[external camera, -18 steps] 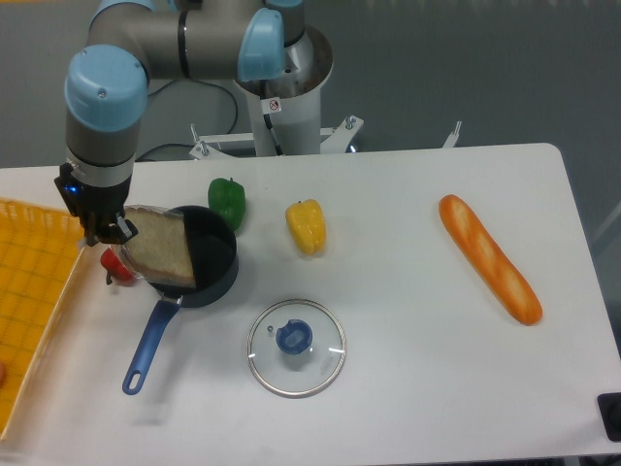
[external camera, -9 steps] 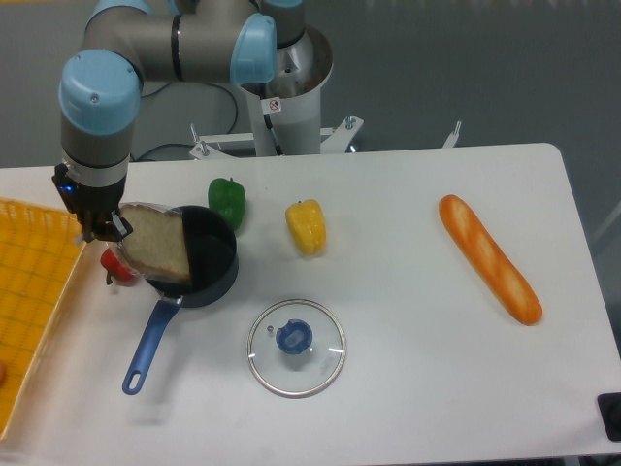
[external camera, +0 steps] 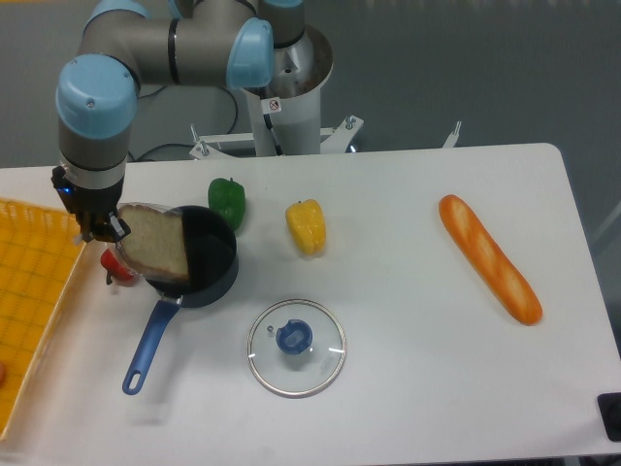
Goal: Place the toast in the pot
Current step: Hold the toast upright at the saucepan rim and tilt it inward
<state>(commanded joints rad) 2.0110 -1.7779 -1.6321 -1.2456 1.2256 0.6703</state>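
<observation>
Now toast [external camera: 155, 242] held above pot [external camera: 212, 260]

A single fixed camera looks steeply down on the white surface [external camera: 408, 388] from above its front edge, facing the arm's base column [external camera: 286, 97] at the far side. It stands far enough back to take in nearly the whole surface: the right edge beyond the baguette [external camera: 488, 258], the far edge in front of the base, and a yellow tray [external camera: 29, 291] cut off at the left. There is no second view.
</observation>
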